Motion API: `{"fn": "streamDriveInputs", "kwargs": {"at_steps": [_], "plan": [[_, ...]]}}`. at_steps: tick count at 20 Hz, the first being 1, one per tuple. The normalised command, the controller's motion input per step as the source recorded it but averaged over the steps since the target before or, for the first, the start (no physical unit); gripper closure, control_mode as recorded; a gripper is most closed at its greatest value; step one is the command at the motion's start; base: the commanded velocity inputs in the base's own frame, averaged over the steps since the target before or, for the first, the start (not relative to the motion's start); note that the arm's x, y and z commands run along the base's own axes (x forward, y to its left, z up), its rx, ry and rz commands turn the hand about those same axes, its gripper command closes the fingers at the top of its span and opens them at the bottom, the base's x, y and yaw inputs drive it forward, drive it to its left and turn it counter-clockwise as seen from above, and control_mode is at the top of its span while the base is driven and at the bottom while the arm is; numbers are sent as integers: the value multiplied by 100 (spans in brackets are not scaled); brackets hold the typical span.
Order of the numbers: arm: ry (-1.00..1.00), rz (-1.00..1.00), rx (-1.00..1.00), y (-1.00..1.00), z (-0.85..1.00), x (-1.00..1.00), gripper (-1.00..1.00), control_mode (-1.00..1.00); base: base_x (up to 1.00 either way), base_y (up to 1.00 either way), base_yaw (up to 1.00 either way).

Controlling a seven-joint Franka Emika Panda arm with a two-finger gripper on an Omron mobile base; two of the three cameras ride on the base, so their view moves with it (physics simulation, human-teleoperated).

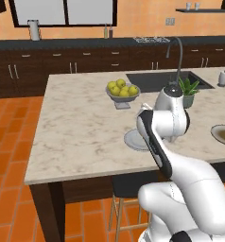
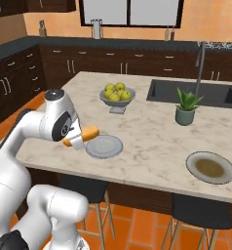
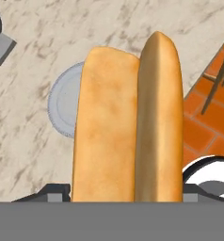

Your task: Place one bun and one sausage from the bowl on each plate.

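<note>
Gripper (image 2: 79,139), left of centre, pinches a bun (image 3: 128,122) beside the pale plate (image 2: 104,147). Release before the plate's middle would likely drop the bun on the counter (image 2: 152,141).

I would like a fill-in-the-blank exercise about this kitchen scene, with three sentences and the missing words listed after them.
1. The two-finger gripper holds an elongated golden-orange ____ above the marble counter.
2. The small round plate with the pale centre lies ____, with no food on it.
3. The footed grey bowl on the counter holds yellow-green ____.

Missing words: bun; empty; fruit
</note>
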Motion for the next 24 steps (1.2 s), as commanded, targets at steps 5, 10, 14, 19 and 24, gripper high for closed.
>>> {"fn": "streamDriveInputs", "kwargs": {"at_steps": [5, 10, 14, 19, 24], "plan": [[0, 0, 0, -22, -36, 66, 100, -100, 0, 0, 0], [1, 26, -2, -3, -24, 30, 100, -100, 0, 0, 0], [0, 35, -8, -1, -25, 14, 100, -100, 0, 0, 0], [0, 21, -13, -4, -24, 29, 100, -100, 0, 0, 0], [5, 16, -11, -2, -29, 41, 100, -100, 0, 0, 0]]}}
